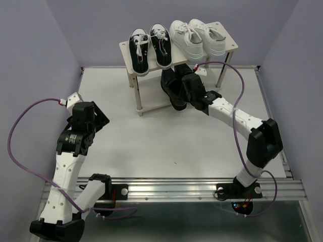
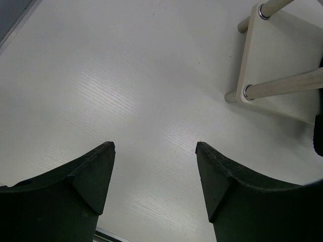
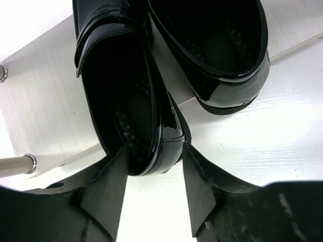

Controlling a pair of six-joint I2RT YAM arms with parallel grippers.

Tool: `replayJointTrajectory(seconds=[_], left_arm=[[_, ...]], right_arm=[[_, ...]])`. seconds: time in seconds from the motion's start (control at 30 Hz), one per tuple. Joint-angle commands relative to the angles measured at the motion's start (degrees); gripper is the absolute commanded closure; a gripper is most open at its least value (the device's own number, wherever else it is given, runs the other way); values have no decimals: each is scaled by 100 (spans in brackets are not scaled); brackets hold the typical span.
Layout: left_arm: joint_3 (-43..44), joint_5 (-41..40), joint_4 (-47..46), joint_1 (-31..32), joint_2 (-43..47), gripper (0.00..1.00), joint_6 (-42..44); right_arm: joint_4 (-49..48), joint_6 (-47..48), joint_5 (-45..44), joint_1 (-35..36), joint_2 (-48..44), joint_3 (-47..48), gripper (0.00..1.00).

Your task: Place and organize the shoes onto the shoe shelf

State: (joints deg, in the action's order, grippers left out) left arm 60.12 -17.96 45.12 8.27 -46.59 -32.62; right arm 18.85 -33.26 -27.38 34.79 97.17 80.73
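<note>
On your left, the left gripper point(image 2: 155, 146) hangs released over the bare white table point(image 1: 151, 146), fingers spread wide and holding nothing; its wrist camera catches only the near corner of the shoe shelf point(image 2: 272, 55) and two silver legs. Moving right, the shelf stands at the back of the table. On its top board you have the black canvas sneakers point(image 1: 150, 49) side by side on the left, and the white sneakers point(image 1: 198, 36) side by side just beside them on the right. Under them, the glossy black loafers point(image 1: 174, 85) lie on the lower board with their heels jutting past its front edge toward you. Your right gripper point(image 3: 154, 151) reaches in at that lower tier and is closing around the heel of one loafer point(image 3: 126, 91). The second loafer point(image 3: 217, 45) lies touching it on the right.
</note>
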Motion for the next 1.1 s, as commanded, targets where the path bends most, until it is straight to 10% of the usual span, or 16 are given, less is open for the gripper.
replayJointTrajectory(seconds=[0.0,0.57,1.07], left_arm=[[0,-32,-74,16,88,24,-25],[114,-85,31,16,80,24,19],[106,-138,75,16,124,24,19]], right_arm=[[-206,-120,-57,-42,-84,39,51],[-154,-366,-259,-95,189,426,99],[-277,-515,-725,-95,435,979,99]])
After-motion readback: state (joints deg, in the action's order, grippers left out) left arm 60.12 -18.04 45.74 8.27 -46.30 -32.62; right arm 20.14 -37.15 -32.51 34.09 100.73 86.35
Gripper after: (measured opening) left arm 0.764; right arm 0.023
